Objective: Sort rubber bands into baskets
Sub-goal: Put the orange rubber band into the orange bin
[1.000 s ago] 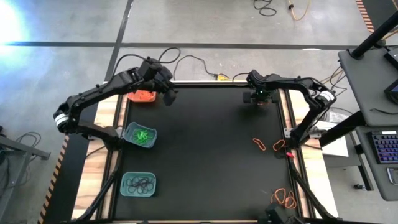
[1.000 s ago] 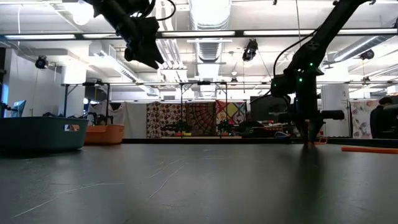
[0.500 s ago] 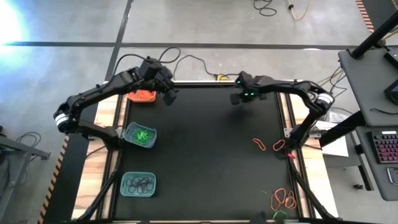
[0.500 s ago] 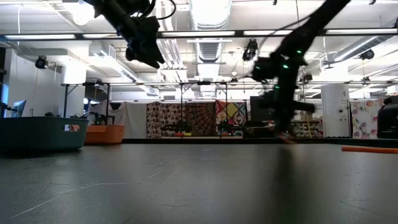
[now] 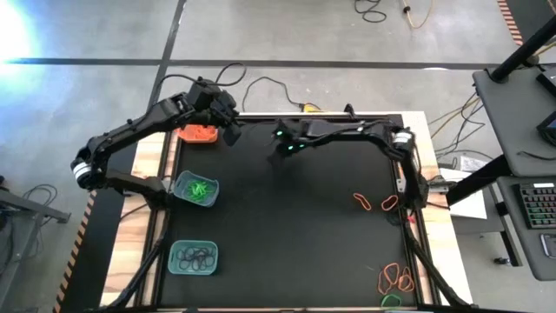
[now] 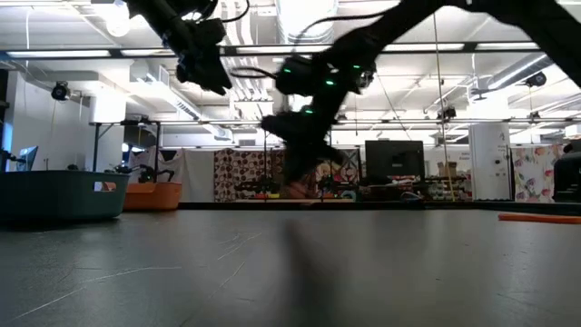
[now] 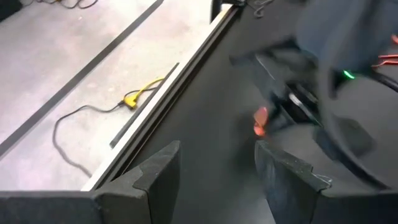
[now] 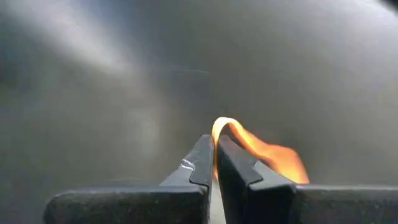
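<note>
My right gripper (image 5: 280,153) hangs over the far middle of the black table, shut on an orange rubber band (image 8: 264,154). It also shows blurred in the low view (image 6: 304,180). My left gripper (image 5: 233,134) stands open in the air at the far left, beside the orange basket (image 5: 200,134), with nothing between its fingers (image 7: 155,177). A teal basket (image 5: 195,189) with green bands and another teal basket (image 5: 193,256) with black bands sit along the left edge. My right gripper pinches the orange band between its two fingertips (image 8: 202,155). A curved stretch of the loop (image 8: 221,123) arches out just past the tips. The fingers slant down, coming from the table's right. The band is lifted clear of the table.
Several loose orange bands lie on the table at the right (image 5: 362,201) and the near right corner (image 5: 395,278). The middle of the black table (image 5: 287,235) is bare. Cables lie on the floor beyond the far edge (image 5: 261,87).
My right gripper has swept from the far right corner toward the table's left along the far edge, rising and rolling as it went. The orange band has come off the table with it.
</note>
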Controlling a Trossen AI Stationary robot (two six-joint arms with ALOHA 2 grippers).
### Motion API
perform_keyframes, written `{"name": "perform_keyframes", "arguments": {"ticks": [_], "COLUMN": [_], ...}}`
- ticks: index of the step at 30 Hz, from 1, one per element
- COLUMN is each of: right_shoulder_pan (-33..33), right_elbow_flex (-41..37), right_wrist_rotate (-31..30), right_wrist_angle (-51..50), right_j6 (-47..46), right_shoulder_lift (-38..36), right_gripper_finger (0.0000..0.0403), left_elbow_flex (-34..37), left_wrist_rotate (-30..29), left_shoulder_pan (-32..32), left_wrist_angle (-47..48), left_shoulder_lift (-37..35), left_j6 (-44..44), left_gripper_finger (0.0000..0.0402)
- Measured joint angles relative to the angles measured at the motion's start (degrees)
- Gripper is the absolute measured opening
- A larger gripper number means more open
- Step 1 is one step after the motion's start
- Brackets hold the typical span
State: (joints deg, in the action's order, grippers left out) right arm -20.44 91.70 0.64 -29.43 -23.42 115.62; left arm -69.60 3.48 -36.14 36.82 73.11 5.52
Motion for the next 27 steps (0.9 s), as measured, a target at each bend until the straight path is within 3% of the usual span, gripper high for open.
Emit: {"name": "perform_keyframes", "arguments": {"ticks": [8, 14, 20, 27], "right_shoulder_pan": [2.7, 2.8, 2.8, 2.9], "right_elbow_flex": [11.7, 20.0, 28.4, 32.9], "right_wrist_rotate": [8.8, 10.0, 9.9, 9.5], "right_wrist_angle": [-0.5, -7.3, -15.3, -23.4], "right_j6": [6.5, 1.8, 2.6, 8.9], "right_shoulder_lift": [9.3, 14.9, 17.7, 15.1], "right_gripper_finger": [0.0009, 0.0016, 0.0083, 0.018], "left_elbow_flex": [0.0, 0.0, 0.0, 0.0], "left_wrist_rotate": [-2.4, -2.0, -1.0, -0.7], "left_shoulder_pan": [-1.8, -1.8, -1.8, -1.9], "left_wrist_angle": [5.5, 8.4, 8.7, 8.7], "left_shoulder_lift": [-4.4, -5.8, -5.2, -3.4], "left_j6": [1.5, 2.4, 2.4, 1.9], "left_gripper_finger": [0.0189, 0.0189, 0.0189, 0.0189]}}
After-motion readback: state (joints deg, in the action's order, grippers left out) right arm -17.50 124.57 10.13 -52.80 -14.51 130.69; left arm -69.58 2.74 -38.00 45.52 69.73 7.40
